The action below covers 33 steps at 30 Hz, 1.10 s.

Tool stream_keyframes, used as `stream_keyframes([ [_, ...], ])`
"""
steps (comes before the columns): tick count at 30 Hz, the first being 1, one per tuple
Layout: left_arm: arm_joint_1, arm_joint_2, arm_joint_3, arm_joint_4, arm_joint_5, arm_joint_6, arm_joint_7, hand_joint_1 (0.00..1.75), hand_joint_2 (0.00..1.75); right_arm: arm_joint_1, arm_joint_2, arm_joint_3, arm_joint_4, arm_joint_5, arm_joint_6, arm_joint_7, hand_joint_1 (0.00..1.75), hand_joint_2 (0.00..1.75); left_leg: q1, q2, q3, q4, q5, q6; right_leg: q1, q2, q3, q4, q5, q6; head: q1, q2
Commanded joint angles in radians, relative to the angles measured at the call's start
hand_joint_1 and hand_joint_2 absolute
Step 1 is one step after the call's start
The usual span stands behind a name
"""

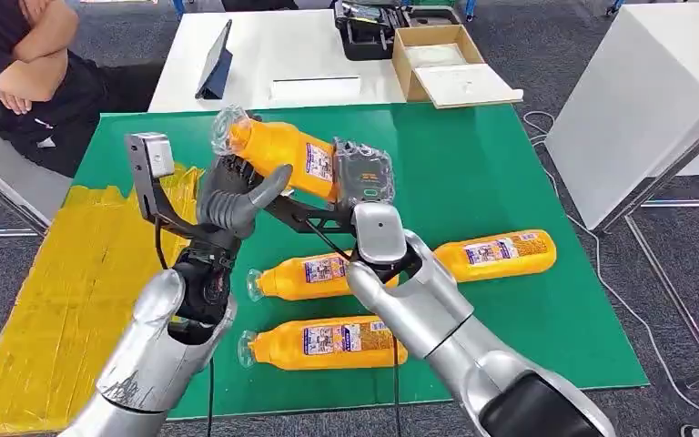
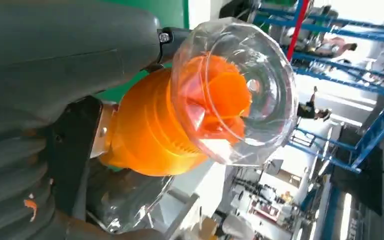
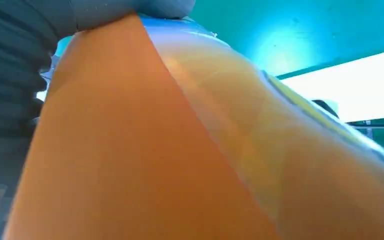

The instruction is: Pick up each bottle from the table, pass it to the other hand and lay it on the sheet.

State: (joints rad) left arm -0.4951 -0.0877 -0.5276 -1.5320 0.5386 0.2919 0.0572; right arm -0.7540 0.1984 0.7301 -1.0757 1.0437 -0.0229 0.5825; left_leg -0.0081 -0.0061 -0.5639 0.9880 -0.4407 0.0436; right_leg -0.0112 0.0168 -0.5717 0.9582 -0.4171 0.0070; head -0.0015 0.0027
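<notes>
An orange bottle [image 1: 278, 148] with a clear end [image 2: 235, 90] hangs in the air over the green mat [image 1: 491, 173], tilted. My left hand [image 1: 232, 193] grips it near the clear end, the thumb [image 1: 271, 180] lying under the body. My right hand [image 1: 364, 177] holds the other end, by the label; in the right wrist view the bottle [image 3: 180, 150] lies close against the thumb [image 3: 130, 10]. Three more orange bottles lie on the mat: one [image 1: 314, 273] under my right forearm, one [image 1: 323, 344] nearer the front, one [image 1: 496, 255] to the right. The yellow sheet [image 1: 55, 300] lies at the left.
A person with folded arms [image 1: 18, 64] sits at the back left. Behind the mat a white table [image 1: 264, 55] carries a tablet [image 1: 216, 64], a cardboard box [image 1: 441, 59] and a dark case [image 1: 369, 27]. Another white table [image 1: 637, 100] stands at the right.
</notes>
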Motion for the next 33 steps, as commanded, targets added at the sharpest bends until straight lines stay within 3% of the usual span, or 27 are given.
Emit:
stream_keyframes([
  [1, -0.11, -0.032, -0.071, 0.12, -0.108, 0.069, -0.014, 0.0, 1.75, -0.026, 0.078, 0.141, 0.037, 0.021, 0.02, -0.017, 1.75, 1.75, 0.0, 0.0, 0.001, 0.0, -0.001, -0.002, 0.0, -0.001, 0.001, 0.001, -0.001, -0.001, 0.0, 0.0],
  [9, -0.19, -0.046, -0.027, 0.236, -0.278, 0.121, 0.001, 0.0, 1.75, -0.03, 0.098, 0.189, 0.018, 0.055, 0.03, -0.02, 1.75, 1.75, 0.001, 0.0, 0.001, 0.001, -0.001, -0.003, 0.001, -0.001, 0.001, 0.001, -0.001, -0.001, 0.0, 0.0],
  [31, -0.229, -0.076, -0.011, 0.294, -0.183, 0.053, 0.04, 0.0, 1.75, -0.02, 0.124, 0.212, -0.003, 0.045, 0.073, -0.01, 1.75, 1.75, 0.001, 0.0, 0.001, 0.001, -0.001, -0.003, 0.001, -0.001, 0.002, 0.002, -0.001, -0.001, 0.0, 0.0],
  [32, -0.227, -0.079, -0.01, 0.289, -0.173, 0.051, 0.036, 0.35, 1.75, -0.022, 0.123, 0.215, -0.002, 0.042, 0.075, -0.01, 1.75, 1.75, 0.0, 0.0, 0.0, 0.001, 0.0, -0.002, 0.001, -0.001, 0.001, 0.001, -0.001, -0.001, 0.0, 0.0],
  [33, -0.225, -0.079, -0.016, 0.279, -0.161, 0.047, 0.03, 1.73, 1.75, -0.023, 0.122, 0.216, -0.002, 0.037, 0.076, -0.008, 1.75, 1.75, 0.001, 0.0, 0.001, 0.002, -0.001, -0.004, 0.001, -0.001, 0.002, 0.002, -0.002, -0.001, 0.0, 0.0],
])
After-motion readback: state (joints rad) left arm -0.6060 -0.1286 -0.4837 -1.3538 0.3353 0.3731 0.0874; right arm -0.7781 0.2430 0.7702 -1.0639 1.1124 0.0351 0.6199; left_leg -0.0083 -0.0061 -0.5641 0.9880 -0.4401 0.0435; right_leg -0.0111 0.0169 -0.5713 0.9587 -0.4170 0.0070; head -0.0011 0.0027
